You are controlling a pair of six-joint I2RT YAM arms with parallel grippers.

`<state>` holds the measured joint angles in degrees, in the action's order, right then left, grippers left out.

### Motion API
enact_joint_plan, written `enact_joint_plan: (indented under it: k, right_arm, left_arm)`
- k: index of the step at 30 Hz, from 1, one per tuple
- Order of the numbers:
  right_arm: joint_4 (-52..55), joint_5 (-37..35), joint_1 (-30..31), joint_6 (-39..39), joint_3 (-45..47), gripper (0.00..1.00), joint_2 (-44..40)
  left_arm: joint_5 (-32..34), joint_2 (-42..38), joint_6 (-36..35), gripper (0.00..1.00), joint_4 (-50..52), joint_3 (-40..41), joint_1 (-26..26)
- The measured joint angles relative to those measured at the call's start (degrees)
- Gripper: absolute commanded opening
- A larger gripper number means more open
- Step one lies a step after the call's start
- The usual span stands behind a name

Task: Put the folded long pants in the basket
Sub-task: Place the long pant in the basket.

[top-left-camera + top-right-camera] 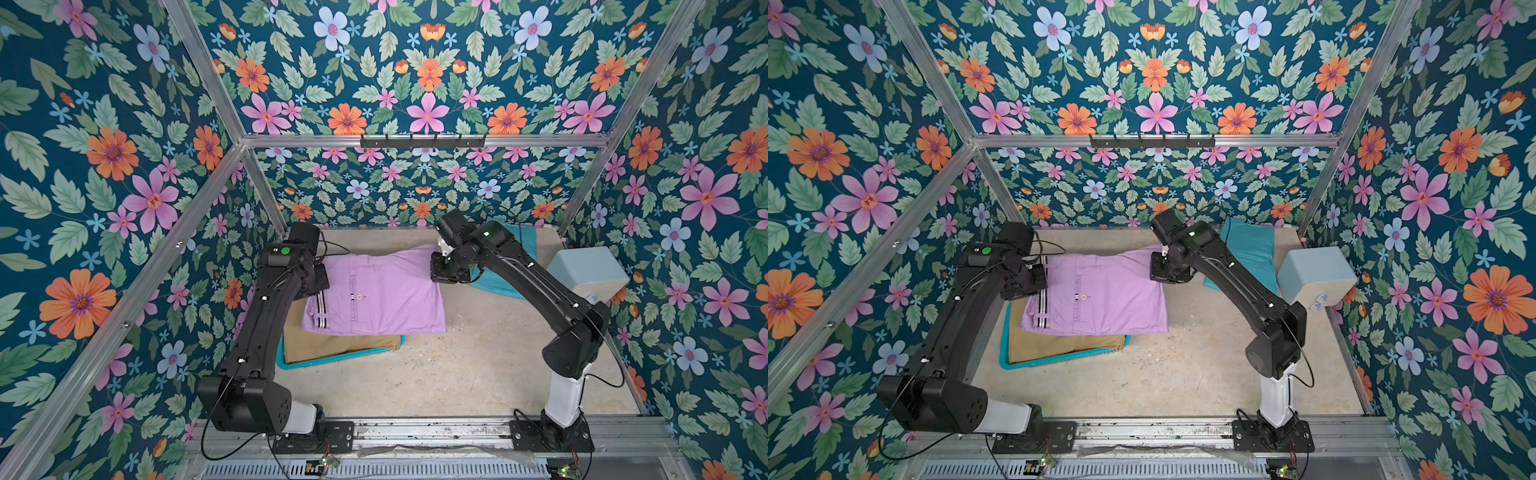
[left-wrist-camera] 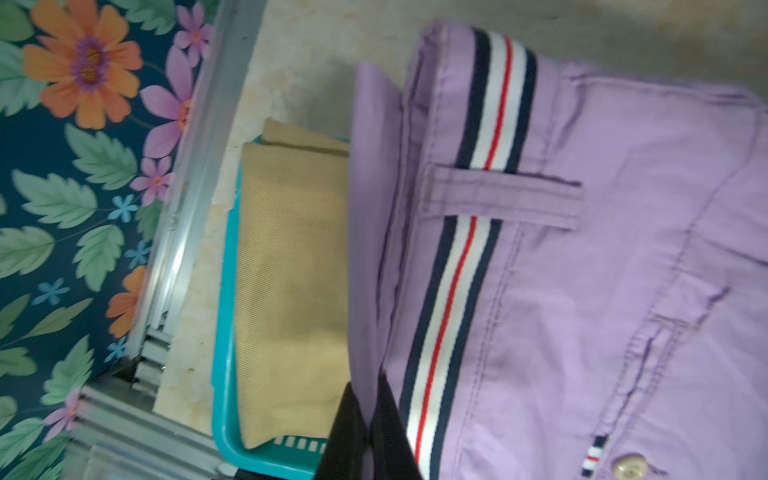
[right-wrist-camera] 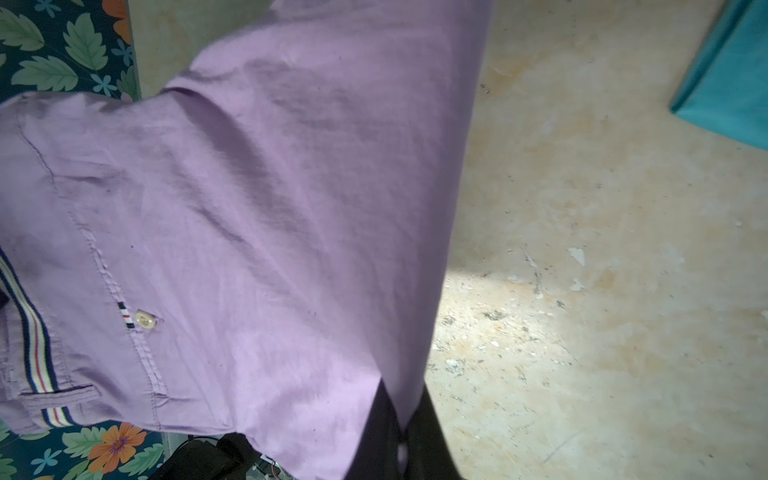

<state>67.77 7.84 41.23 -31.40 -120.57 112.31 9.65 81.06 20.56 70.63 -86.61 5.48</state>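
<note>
The lilac folded long pants (image 1: 374,295) (image 1: 1100,295) hang stretched between both grippers, over the back part of the teal basket (image 1: 332,360) (image 1: 1054,361). My left gripper (image 2: 366,386) is shut on their striped waistband edge (image 2: 461,270). On the opposite edge of the lilac cloth (image 3: 249,228) my right gripper (image 3: 402,384) is shut. Tan folded pants (image 1: 340,343) (image 2: 291,270) lie in the basket (image 2: 224,291), partly hidden under the lilac pair. Turquoise folded pants (image 1: 525,245) (image 3: 731,95) lie on the table at the back right, behind the right arm.
A pale blue rounded box (image 1: 588,270) (image 1: 1316,276) stands at the right edge of the table. Aluminium frame posts and flowered walls close in the left, back and right sides. Bare beige tabletop (image 1: 478,353) stretches in front of the basket and to its right.
</note>
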Motion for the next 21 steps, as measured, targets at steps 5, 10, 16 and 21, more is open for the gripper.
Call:
enact_joint_plan:
  k: [5,10,16,21]
  right_arm:
    - [3.19,1.68,2.69,0.02,-12.11,0.0,9.51]
    - [6.14,2.71,4.68,0.0,-19.8,0.0,15.34]
    - [7.17,2.8,6.1,-0.28,-21.16,0.0,17.94]
    - [6.84,3.67,6.38,-0.44,-20.57,0.0,19.34]
  left_arm:
    - [5.46,-0.96,-1.22,0.0,-0.92,6.01,-3.72]
    - [10.27,0.26,-2.05,0.0,-3.78,12.04,-5.25]
    - [13.42,1.49,-2.49,0.0,-5.64,13.14,-6.58]
    - [14.47,2.67,-2.84,0.0,-6.51,13.27,-7.45]
